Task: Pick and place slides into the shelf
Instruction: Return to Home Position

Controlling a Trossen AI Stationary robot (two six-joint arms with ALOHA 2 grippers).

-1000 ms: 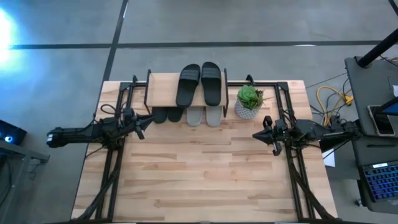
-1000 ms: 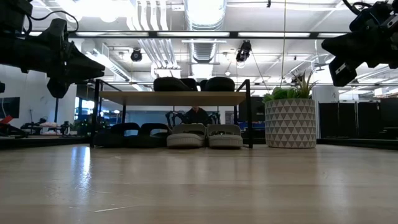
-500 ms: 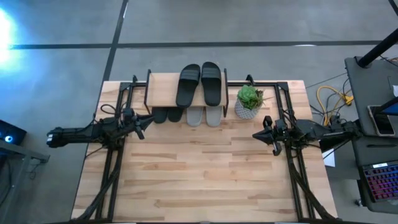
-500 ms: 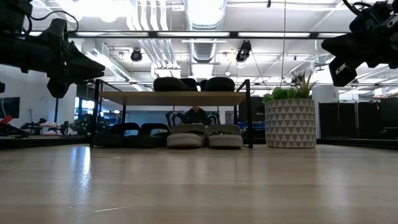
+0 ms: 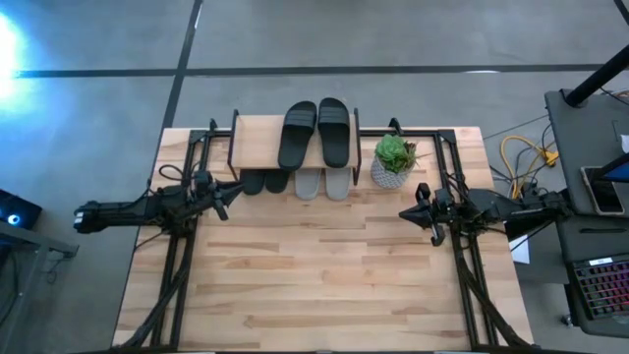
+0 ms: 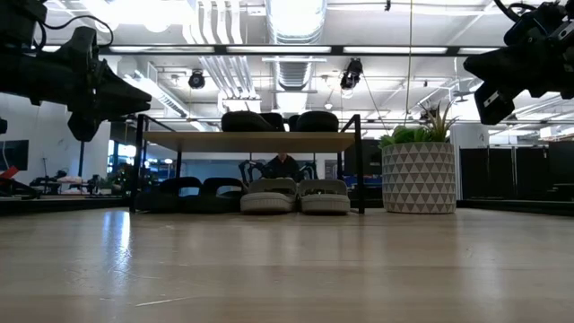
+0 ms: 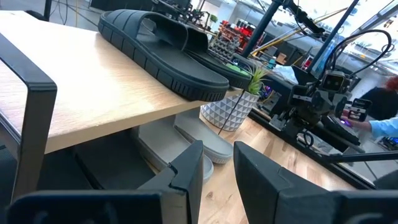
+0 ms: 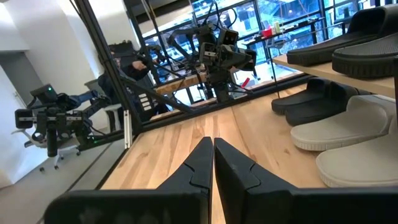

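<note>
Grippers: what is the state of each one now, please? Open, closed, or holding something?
Left gripper: open, holding nothing.
Right gripper: shut, holding nothing.

Robotics lab: exposed ceiling ducts (image 6: 215, 72), concrete floor (image 5: 393, 29), another robot rig (image 8: 53, 121).

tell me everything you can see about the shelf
The shelf is a small low rack, a light wooden plank top on a thin black metal frame, standing upright at the far edge of the table. One black pair of slides lies on the plank; under it sit a second black pair and a light grey pair. A potted plant stands beside it.
</note>
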